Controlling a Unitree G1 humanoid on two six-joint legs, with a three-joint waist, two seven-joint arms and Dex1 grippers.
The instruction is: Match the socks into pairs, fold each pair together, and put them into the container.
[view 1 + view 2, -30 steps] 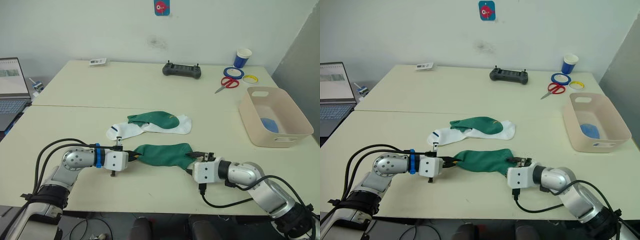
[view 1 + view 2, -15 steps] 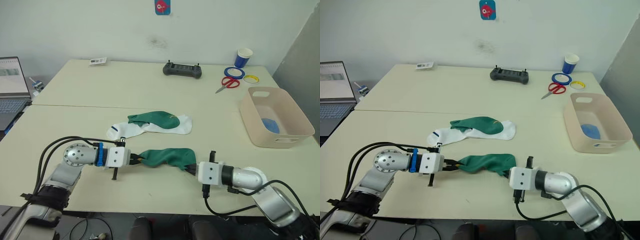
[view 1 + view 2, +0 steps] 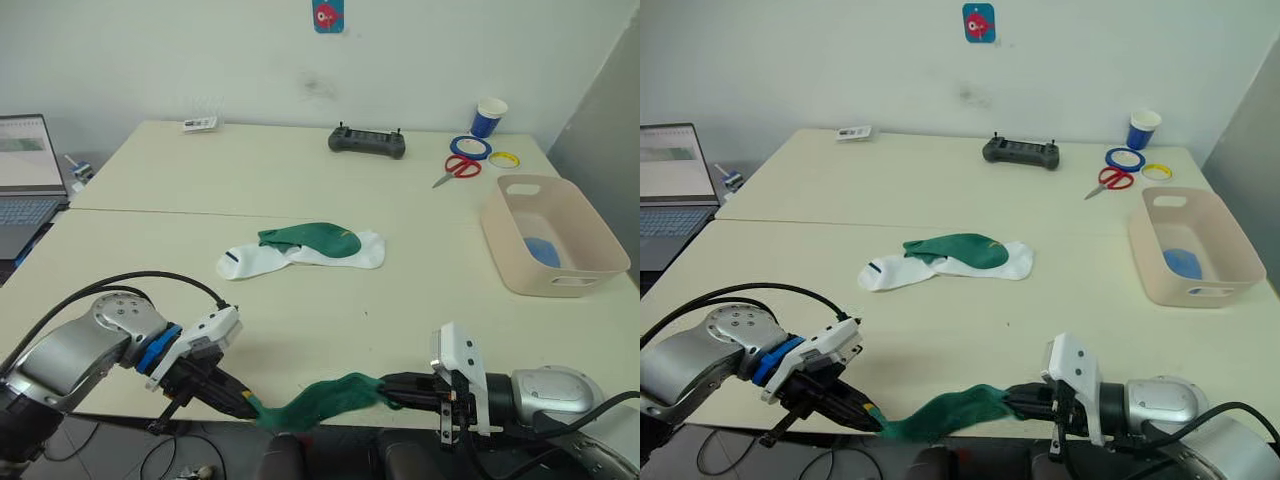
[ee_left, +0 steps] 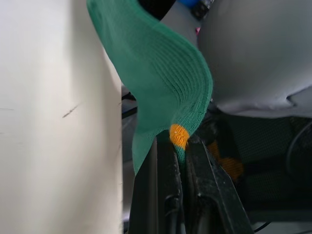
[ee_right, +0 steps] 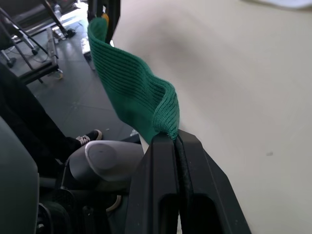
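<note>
Left eye view: a dark green knitted ankle sock (image 3: 320, 400) now hangs stretched between the robot's two grippers at the near edge of the pale rectangular table (image 3: 300, 190), having been pulled back off the tabletop where it lay flat a second ago. The left gripper (image 3: 245, 404), at about 7 o'clock in the scene, is clamped on the end with the orange spot, its black fingers (image 4: 168, 190) pressed together over the fabric; the right gripper (image 3: 392, 384), at about 5 o'clock, pinches the other end just as tightly. Both arms have drawn toward the robot, so the sock sags in a twisted strip over the table edge. At the table's centre the second dark green sock (image 3: 310, 240) lies draped over two white socks with dark blue cuff stripes (image 3: 300, 257), unmoved. The beige-pink rectangular plastic bin (image 3: 590, 235) stands at 3 o'clock, well apart, with light blue fabric (image 3: 540, 250) inside, apparently the blue pair already stowed. Judging by this, the held sock has been lifted for alignment and must next be matched with its green partner before folding.
</note>
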